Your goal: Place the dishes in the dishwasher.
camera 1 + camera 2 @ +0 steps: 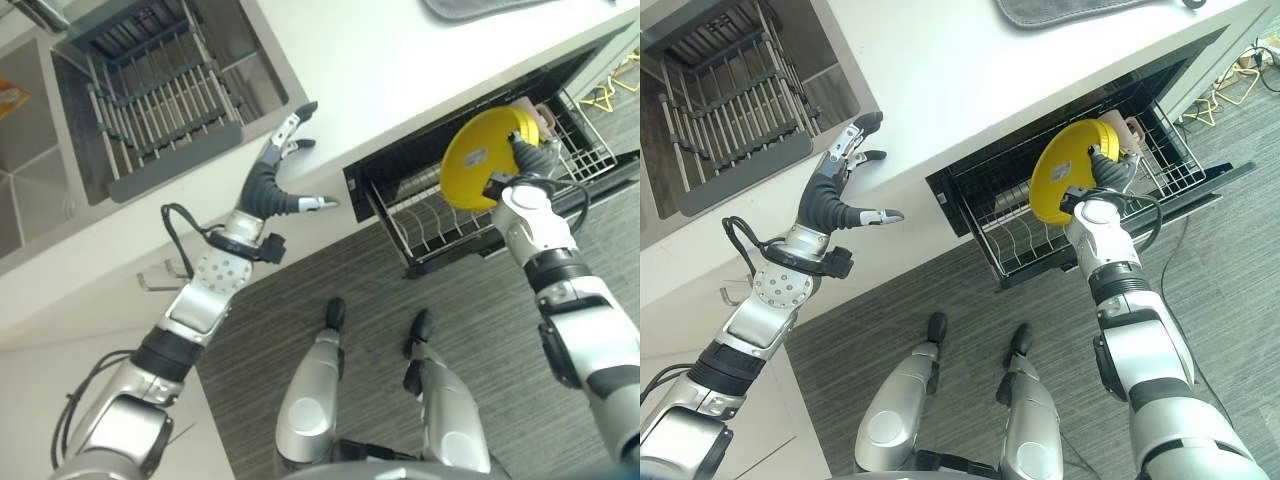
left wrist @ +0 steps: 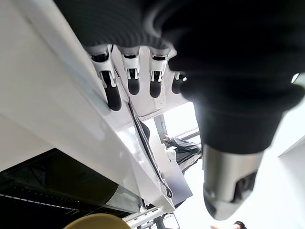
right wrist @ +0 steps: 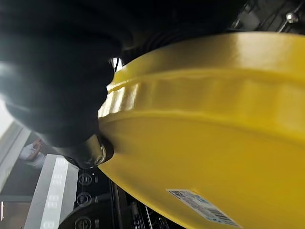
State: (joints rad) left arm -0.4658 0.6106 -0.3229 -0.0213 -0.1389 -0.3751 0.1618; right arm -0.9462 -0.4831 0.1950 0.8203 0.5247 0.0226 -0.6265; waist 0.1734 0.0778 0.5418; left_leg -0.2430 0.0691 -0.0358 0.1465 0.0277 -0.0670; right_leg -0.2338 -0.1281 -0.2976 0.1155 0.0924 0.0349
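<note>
Loading step: right robot hand [image 1: 1102, 170] pinching yellow plate [image 1: 1065, 170] above the dishwasher rack [image 1: 1040, 225]. Left robot hand [image 1: 283, 165] spread, idle over desk [image 1: 400, 60] beside that rack. Next, probably lowering the plate on edge between the rack's wires.

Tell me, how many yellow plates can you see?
1. The yellow plate is held on edge in the right hand, above the pulled-out dishwasher rack. A pale dish sits behind it, so more dishes may be hidden there.
</note>
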